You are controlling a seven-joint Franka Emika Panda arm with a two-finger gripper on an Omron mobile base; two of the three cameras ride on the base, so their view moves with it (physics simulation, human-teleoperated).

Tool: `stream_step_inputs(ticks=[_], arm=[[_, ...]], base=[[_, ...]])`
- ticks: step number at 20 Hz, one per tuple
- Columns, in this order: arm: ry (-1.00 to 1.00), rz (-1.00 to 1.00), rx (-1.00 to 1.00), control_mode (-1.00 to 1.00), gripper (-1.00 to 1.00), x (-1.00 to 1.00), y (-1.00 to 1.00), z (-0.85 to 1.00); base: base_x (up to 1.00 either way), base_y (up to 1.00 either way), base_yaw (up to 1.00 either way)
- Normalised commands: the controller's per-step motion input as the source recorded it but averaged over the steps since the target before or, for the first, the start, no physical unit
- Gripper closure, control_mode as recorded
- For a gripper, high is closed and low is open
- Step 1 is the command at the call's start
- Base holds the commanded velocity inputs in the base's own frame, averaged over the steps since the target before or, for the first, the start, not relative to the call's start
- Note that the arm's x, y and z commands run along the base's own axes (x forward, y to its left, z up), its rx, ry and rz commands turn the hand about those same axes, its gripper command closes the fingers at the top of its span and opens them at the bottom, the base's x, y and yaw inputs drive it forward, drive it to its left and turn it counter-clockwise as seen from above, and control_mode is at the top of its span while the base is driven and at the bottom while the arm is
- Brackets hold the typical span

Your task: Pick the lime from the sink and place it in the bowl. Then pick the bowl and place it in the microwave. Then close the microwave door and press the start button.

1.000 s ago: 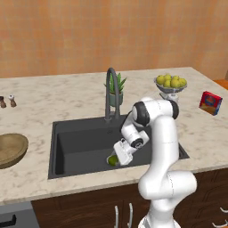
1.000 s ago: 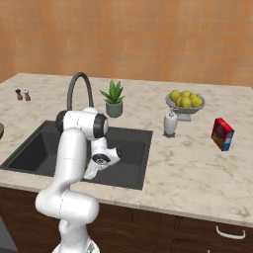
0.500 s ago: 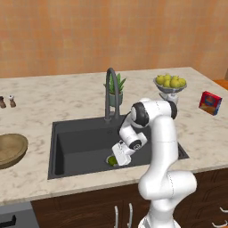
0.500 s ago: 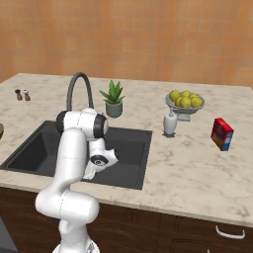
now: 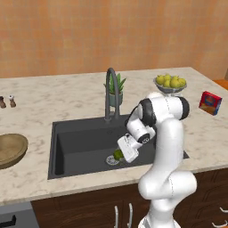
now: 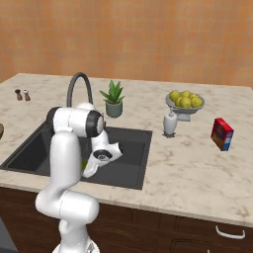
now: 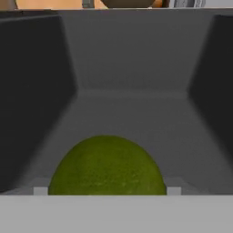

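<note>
Beige speckled stone worktop (image 5: pixel 53 100) spreads beneath a white robot arm (image 5: pixel 167 133) that bends down into the large dark grey rectangular sink (image 5: pixel 80 142). A wide shallow light-brown wooden bowl (image 5: pixel 10 149) rests on the worktop well to the sink's left. A white pedestal dish of yellow lemons (image 5: pixel 170 83) stands behind the arm. Inside the basin, the tool (image 5: pixel 121 153) sits over the small round glossy green lime (image 7: pixel 107 167), which lies on the sink floor by the drain; the widely spread jaws grip it.
</note>
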Motion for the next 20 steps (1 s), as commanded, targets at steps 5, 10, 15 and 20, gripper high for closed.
stream_step_inputs(ticks=[5,10,15,20], arm=[[-0.02,0.00,-0.08,-1.00,1.00,-0.48,-0.35,0.89],[-0.24,0.00,-0.08,-1.00,1.00,-0.87,-0.27,0.82],[-0.14,-0.09,-0.02,-1.00,1.00,-0.56,-0.18,1.00],[0.00,-0.10,0.00,-1.00,1.00,-0.28,-0.39,1.00]], base=[[0.00,0.00,0.00],[0.00,0.00,0.00],[0.00,0.00,0.00],[0.00,0.00,0.00]])
